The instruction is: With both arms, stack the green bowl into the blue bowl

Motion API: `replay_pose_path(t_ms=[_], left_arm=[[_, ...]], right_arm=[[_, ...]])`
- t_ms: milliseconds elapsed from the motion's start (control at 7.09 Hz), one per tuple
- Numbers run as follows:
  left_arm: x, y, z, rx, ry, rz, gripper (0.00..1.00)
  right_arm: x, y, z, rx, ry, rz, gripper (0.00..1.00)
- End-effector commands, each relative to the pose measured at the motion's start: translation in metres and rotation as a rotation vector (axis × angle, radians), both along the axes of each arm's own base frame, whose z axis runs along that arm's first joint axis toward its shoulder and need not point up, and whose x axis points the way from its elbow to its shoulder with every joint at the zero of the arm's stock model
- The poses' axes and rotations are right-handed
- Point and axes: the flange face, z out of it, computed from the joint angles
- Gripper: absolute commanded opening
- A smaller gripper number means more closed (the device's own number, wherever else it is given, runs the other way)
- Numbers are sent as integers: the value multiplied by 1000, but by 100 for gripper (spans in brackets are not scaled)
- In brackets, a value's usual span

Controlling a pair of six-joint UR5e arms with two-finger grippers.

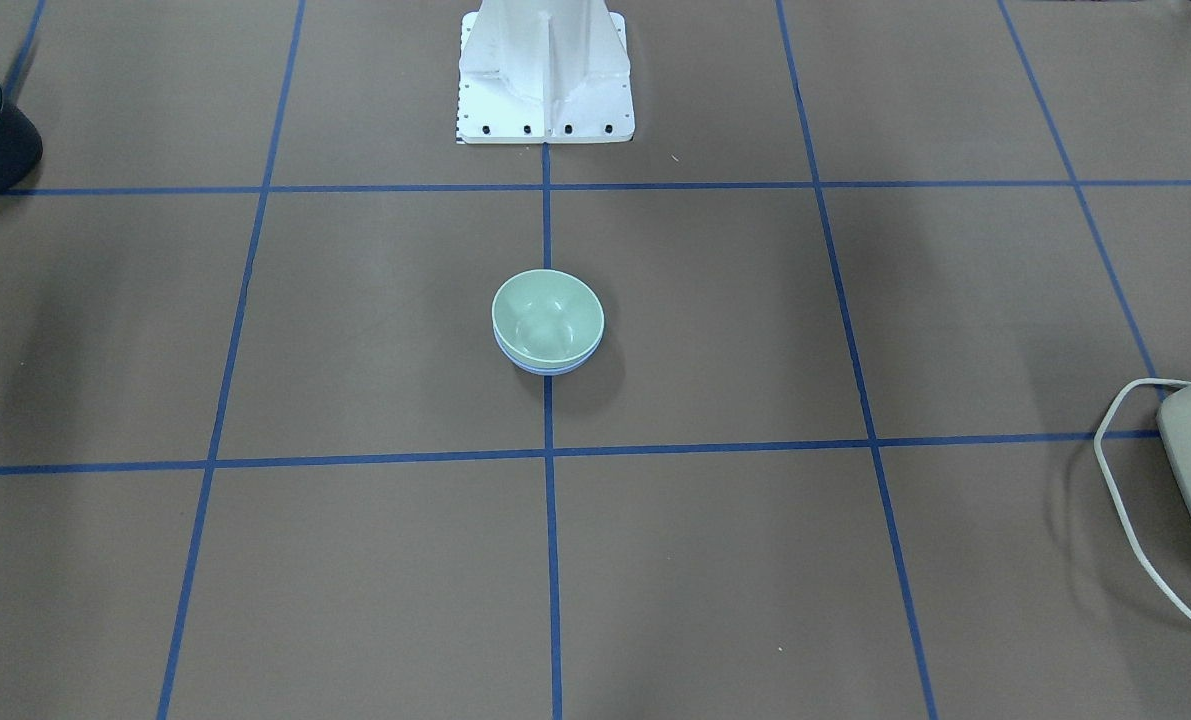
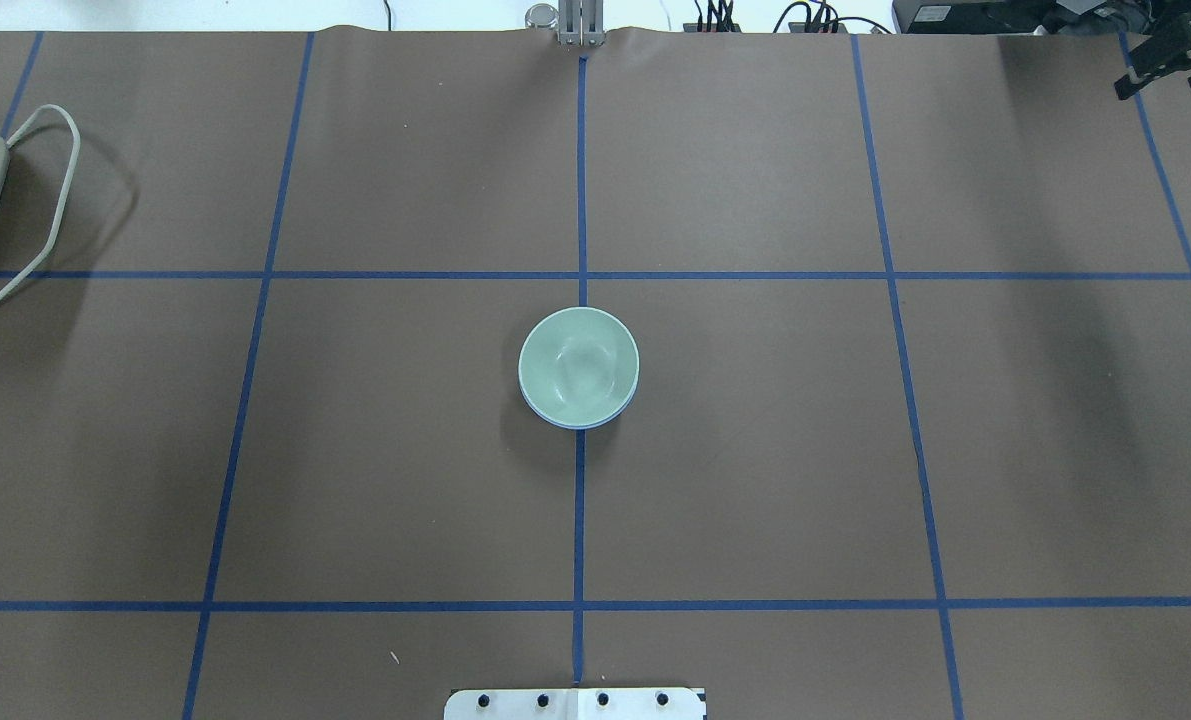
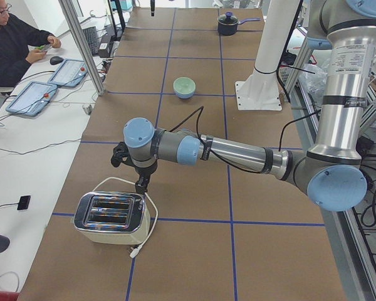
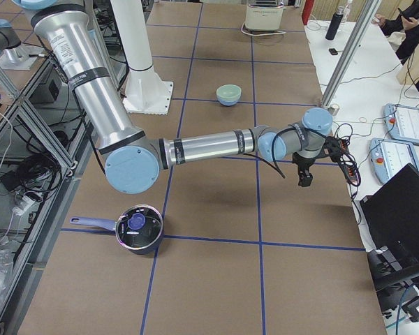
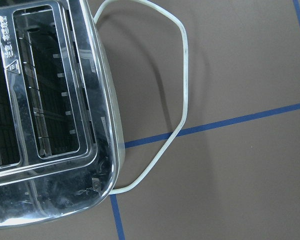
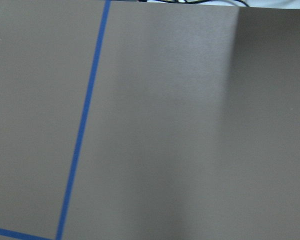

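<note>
The left gripper (image 3: 140, 186) points down just above a chrome toaster (image 3: 111, 217) near the corner of the table (image 2: 755, 450) at the robot's left end, on the operators' side. It appears only in a side view, so I cannot tell whether its fingers are apart or together. The right gripper (image 4: 304, 179) hangs over the operators' edge toward the table's right end, and its fingers are wide apart. Neither appears to hold anything. Well apart from both, at the table's middle on the central tape line, the green bowl (image 2: 577, 362) sits nested in the blue bowl (image 2: 575, 426), whose rim shows only as a thin sliver along one side. The stacking looks done. The main risk is at the left wrist, where a drop or a low sweep could strike the toaster or snag its white cord (image 5: 182, 75). A low swing inward by either arm could knock the stack. The green bowl may sit slightly off-centre, though that could be the camera angle.
</note>
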Motion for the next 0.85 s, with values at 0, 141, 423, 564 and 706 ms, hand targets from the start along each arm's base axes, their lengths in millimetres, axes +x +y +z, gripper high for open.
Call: replay_pose_path(t_ms=[0, 141, 423, 564, 706], left_arm=[[-6, 0, 0, 1, 0, -10, 98], [-9, 0, -2, 3, 0, -16, 98], [-14, 3, 2, -14, -1, -26, 98], [-14, 5, 5, -22, -1, -26, 98], [-15, 6, 4, -20, -1, -28, 98]], right_arm=[[43, 14, 38, -37, 16, 27, 100], [45, 15, 37, -46, 17, 30, 100], [55, 21, 44, -46, 20, 16, 100], [58, 25, 45, -50, 19, 19, 100], [61, 45, 50, -46, 19, 24, 100]])
